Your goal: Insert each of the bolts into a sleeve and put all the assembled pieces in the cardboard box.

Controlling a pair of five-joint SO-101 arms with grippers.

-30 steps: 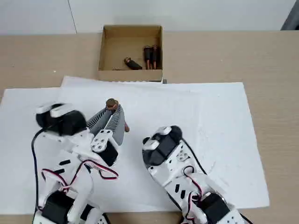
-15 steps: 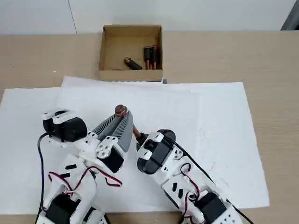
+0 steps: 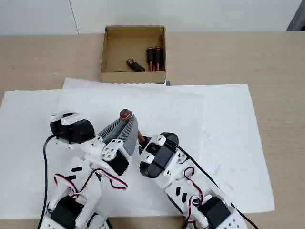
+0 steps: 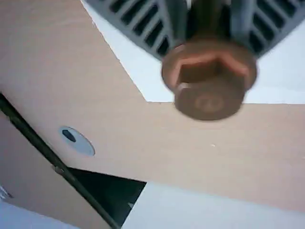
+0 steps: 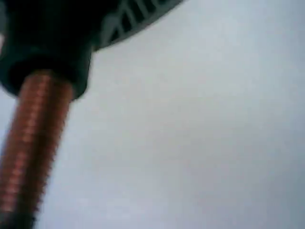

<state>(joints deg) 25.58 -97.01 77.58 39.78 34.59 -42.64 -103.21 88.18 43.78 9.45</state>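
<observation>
My left gripper (image 3: 125,121) is shut on a copper bolt (image 3: 126,114), which stands over the white paper with its hex head (image 4: 208,78) just past the grey fingers (image 4: 133,19). The bolt's threaded shank (image 5: 31,148) runs down into a black sleeve (image 5: 45,52). That sleeve sits in my right gripper (image 3: 143,141), pressed close against the left one and mostly hidden under its own wrist. At the back stands the cardboard box (image 3: 108,47), holding three assembled pieces (image 3: 153,57).
A white paper sheet (image 3: 214,124) covers the middle of the wooden table (image 3: 267,57). Both arms crowd the front centre. Open paper lies to the right and between the grippers and the box.
The left arm carried the bolt right and nearer the front. The right arm swung left to meet it, so sleeve and shank have come together.
</observation>
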